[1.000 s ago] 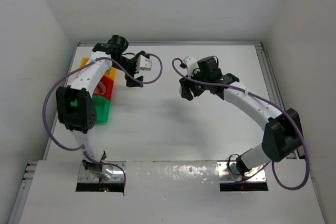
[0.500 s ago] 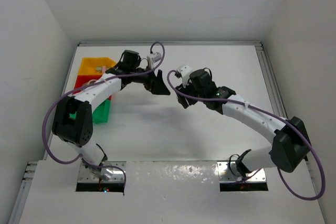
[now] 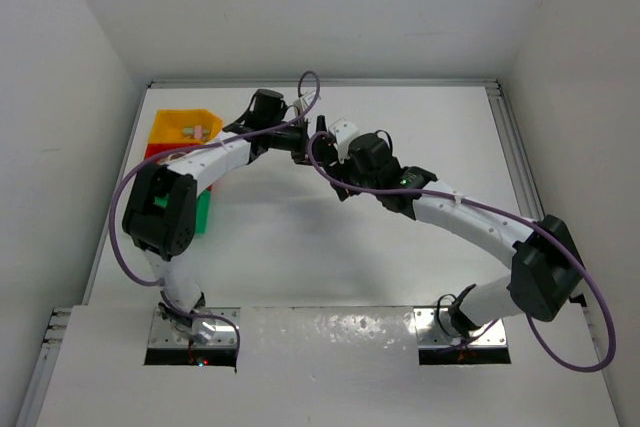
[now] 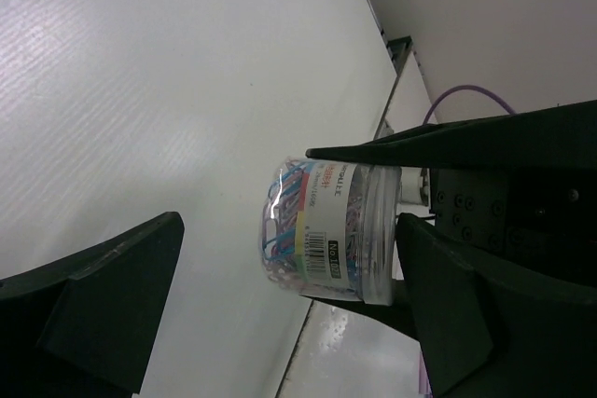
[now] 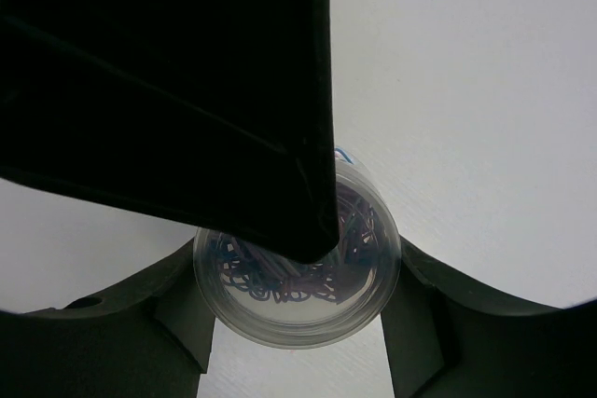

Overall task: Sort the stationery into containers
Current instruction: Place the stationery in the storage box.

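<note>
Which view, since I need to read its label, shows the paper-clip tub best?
The left wrist view: the tub lies side-on there, with its label and coloured clips plain to see. The right wrist view shows only its round end, partly blocked. In the top view it cannot be made out.

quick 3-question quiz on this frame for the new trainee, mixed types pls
1. True or false: the right gripper is shut on the tub of paper clips.
2. The left gripper is: A) shut on the tub, B) open, close to the tub but not gripping it, C) shut and empty.
3. Fill in: the small pieces visible in the overhead view lie in the ___ bin.
Key: 1 true; 2 B; 3 yellow bin.
</note>
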You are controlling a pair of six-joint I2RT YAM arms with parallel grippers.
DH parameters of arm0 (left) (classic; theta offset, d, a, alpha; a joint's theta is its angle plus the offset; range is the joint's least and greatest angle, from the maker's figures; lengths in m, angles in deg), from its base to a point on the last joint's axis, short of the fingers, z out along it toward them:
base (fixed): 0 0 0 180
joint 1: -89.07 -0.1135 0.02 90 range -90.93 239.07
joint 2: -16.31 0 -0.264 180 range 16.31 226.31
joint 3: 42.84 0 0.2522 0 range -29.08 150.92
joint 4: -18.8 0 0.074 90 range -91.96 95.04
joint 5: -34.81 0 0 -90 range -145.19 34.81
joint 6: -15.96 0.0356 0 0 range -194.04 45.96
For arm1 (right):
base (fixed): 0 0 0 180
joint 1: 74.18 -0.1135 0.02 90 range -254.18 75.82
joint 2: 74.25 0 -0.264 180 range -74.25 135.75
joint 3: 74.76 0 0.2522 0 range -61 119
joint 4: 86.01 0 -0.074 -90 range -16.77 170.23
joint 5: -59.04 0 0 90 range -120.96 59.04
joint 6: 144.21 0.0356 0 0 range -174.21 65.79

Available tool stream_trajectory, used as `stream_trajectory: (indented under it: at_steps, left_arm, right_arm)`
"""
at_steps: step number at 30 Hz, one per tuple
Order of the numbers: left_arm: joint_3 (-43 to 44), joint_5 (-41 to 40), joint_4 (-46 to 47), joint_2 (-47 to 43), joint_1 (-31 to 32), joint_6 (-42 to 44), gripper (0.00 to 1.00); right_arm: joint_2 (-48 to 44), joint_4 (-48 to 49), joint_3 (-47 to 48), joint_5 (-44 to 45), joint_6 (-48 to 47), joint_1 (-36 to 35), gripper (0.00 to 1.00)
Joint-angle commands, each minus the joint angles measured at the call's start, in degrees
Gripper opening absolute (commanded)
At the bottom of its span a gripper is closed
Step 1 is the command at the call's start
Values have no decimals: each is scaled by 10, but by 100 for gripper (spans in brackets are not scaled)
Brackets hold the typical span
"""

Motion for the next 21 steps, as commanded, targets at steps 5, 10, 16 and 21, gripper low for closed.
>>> stream_trajectory:
  at_steps: [5, 10, 16, 21]
  left_arm:
    - [40, 7, -24, 8, -1, 24, 92]
    - [63, 47, -59, 7, -2, 88, 88]
    - [56, 73, -91, 7, 7, 118, 82]
    - [49, 79, -114, 7, 6, 131, 83]
  right_arm:
    - [-5, 38, 26, -14, 9, -2, 11]
    - [-7, 36, 23, -40, 0, -1, 11]
    - [8, 37, 37, -7, 4, -2, 10]
    - [9, 53, 41, 32, 7, -2, 10]
